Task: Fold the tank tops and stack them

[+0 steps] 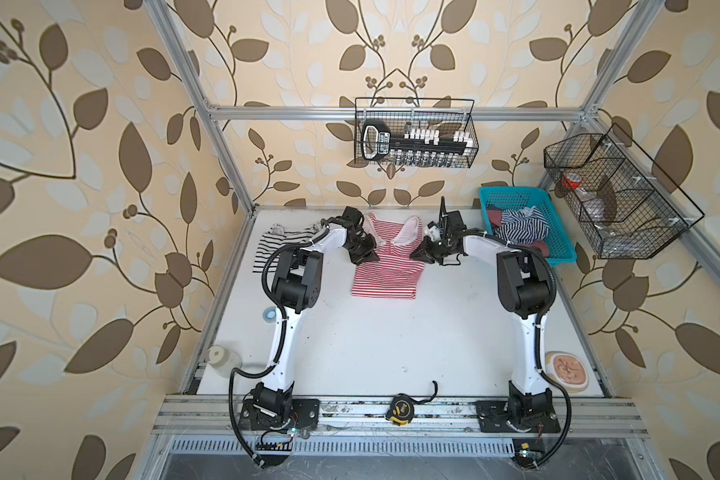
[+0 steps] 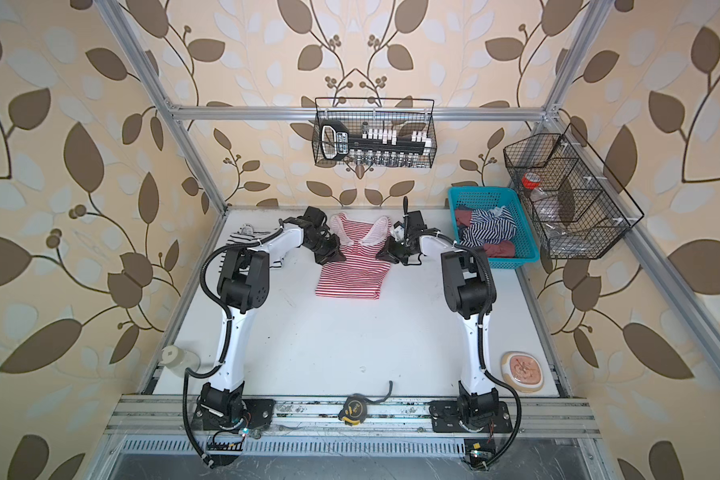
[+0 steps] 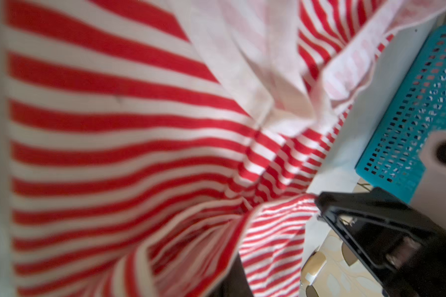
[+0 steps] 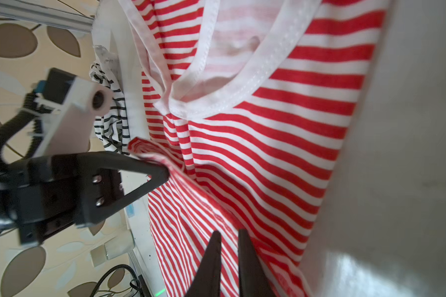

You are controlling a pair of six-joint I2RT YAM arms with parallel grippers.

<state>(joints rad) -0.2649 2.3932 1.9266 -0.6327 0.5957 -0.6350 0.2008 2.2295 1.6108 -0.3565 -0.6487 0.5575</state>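
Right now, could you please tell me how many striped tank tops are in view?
3: the black-and-white tank top lies at the back left, the red-and-white tank top in the middle, the navy-and-white tank top in the turquoise basket. Other cloth there may hide more.

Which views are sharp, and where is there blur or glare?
In both top views: even light, sharp throughout. Left wrist view: red striped top soft, too close to the lens. Right wrist view: its stripes crisp, a pale blurred band with glare along one side.
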